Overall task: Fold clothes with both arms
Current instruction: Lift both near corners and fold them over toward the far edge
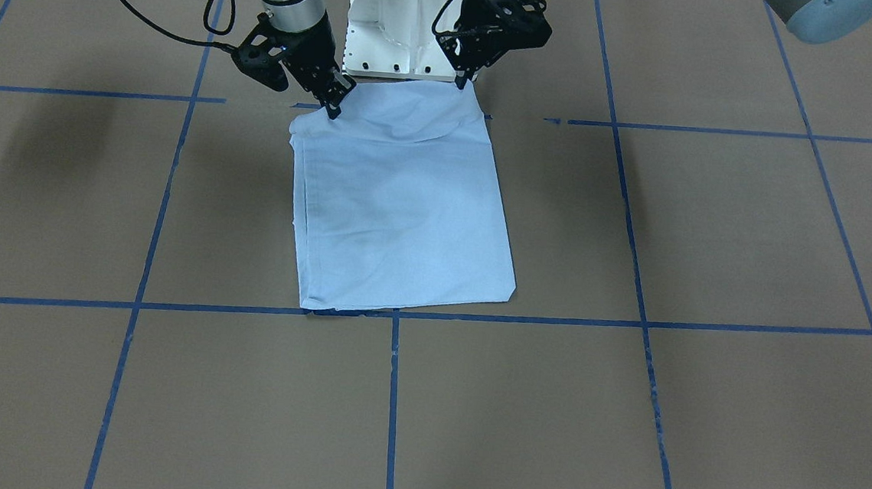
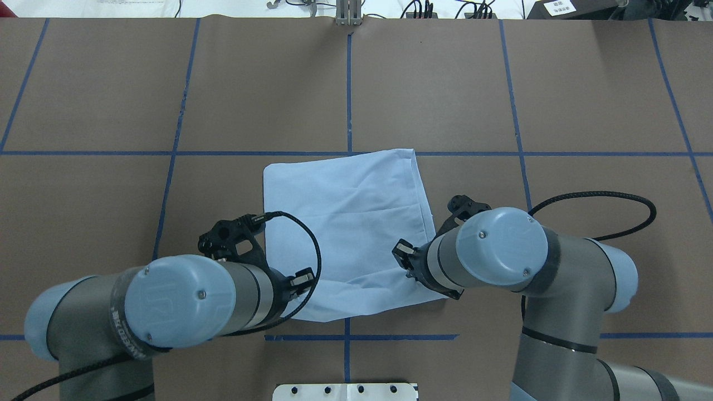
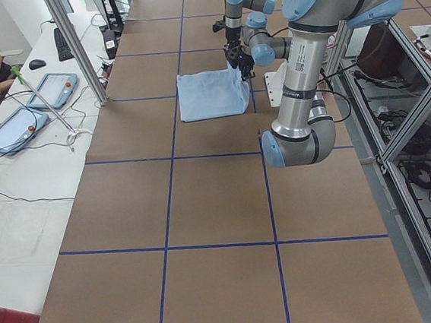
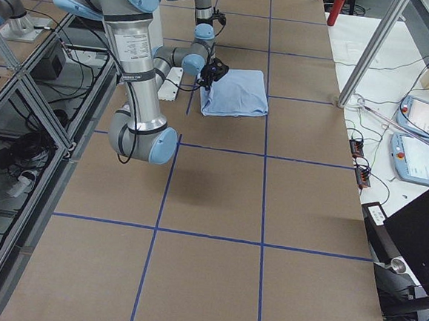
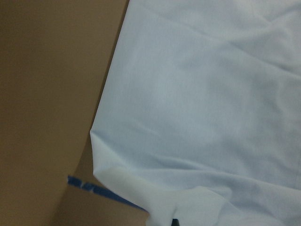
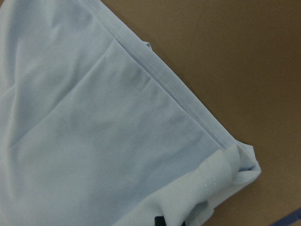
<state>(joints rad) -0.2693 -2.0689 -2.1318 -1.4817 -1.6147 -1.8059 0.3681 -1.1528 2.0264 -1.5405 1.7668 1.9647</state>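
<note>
On the brown bench (image 1: 713, 233), near the robot's base: a folded T-shirt (image 1: 404, 211) held at both near corners.
Folded into a rectangle, the pale blue shirt lies among blue tape lines (image 1: 630, 319), its near edge lifted. Left hand (image 1: 460, 85) pinches one corner by the base; right hand (image 1: 332, 111) is clenched on the other. Both arms reach down from the robot's side, and each wrist view shows bunched cloth at the fingertips.

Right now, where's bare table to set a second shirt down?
Free: the squares beyond the T-shirt on the operators' side, and both outer sides. Crowded: the near edge, where left gripper and right gripper pinch its corners by the pedestal.
</note>
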